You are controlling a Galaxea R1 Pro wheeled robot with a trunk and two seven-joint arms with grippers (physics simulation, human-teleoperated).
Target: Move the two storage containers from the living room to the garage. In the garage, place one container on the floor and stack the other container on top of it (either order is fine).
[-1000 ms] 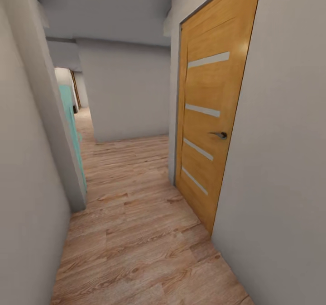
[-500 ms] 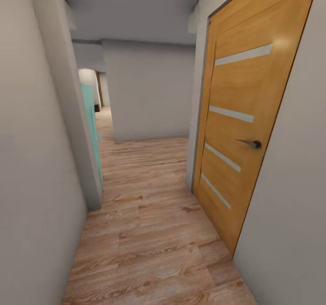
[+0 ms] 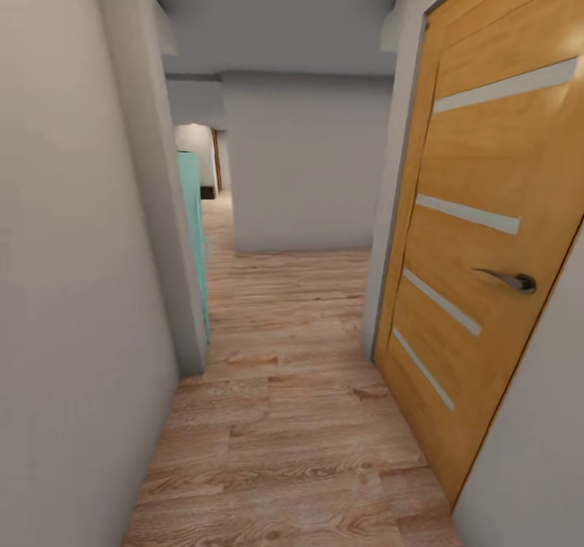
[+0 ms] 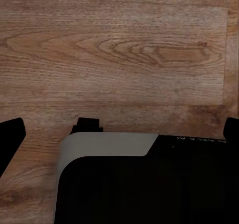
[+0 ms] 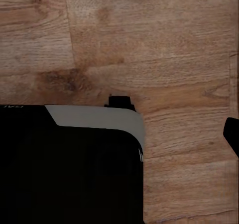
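The two storage containers are out of view. I am in a narrow hallway with a light wood-plank floor (image 3: 284, 417). A shut honey-wood door (image 3: 487, 287) with four frosted strips and a metal handle (image 3: 509, 280) stands close on the right. My left gripper (image 4: 119, 127) hangs over the planks, open, with dark fingertips (image 4: 11, 134) far apart at both picture edges and nothing between them. Of my right gripper (image 5: 119, 129), one fingertip (image 5: 232, 134) shows at the far edge above the planks, standing wide with nothing held; the other blends into my dark base.
A white-grey wall (image 3: 73, 287) runs close on the left, ending at a corner (image 3: 182, 287) with a teal panel (image 3: 193, 230) behind it. A grey wall (image 3: 308, 165) closes the hall ahead, and a passage (image 3: 212, 206) leads on at its left. My base (image 4: 149, 184) shows below the wrists.
The whole head view has shifted: the camera has mainly turned left. The door is larger and farther right in the picture, and the left wall corner is farther right too.
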